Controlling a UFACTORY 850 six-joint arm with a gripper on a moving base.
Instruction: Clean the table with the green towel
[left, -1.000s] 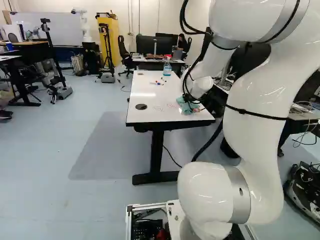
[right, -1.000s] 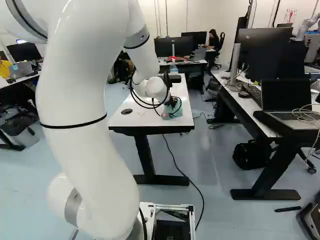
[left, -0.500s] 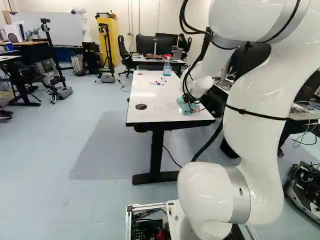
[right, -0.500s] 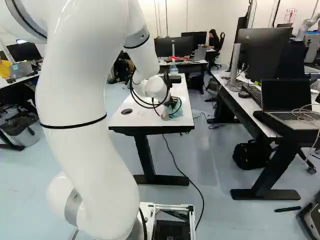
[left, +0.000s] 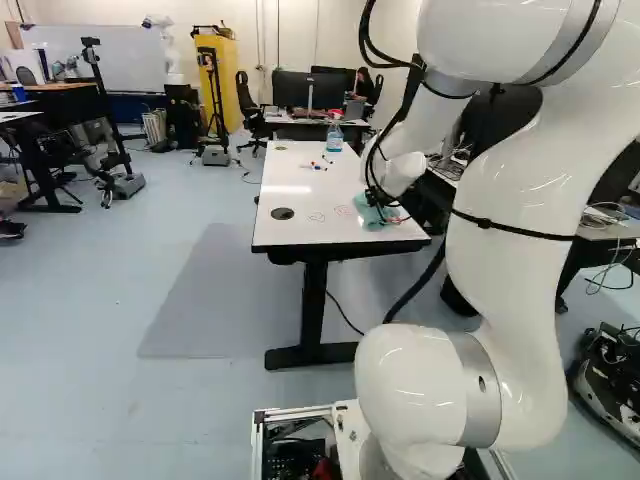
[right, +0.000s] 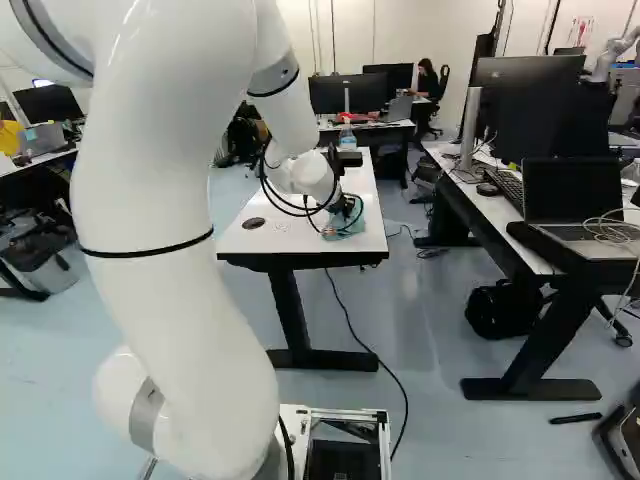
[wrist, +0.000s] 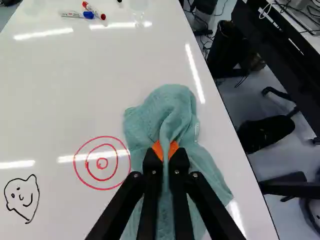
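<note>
Towel and arm barely shift; red rings (wrist: 102, 163) still unwiped
Gripper (wrist: 166, 151) clamps green towel (wrist: 170, 102) on table (wrist: 55, 105); rings sit at its nine o'clock, twelve ahead, likely needing a sideways wipe

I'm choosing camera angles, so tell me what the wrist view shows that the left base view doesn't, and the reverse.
Only the wrist view: orange pads pinching the green towel from both sides.
Only the left base view: the round black tabletop disc and yellow cabinet.
Both: towel, white table, markers.
</note>
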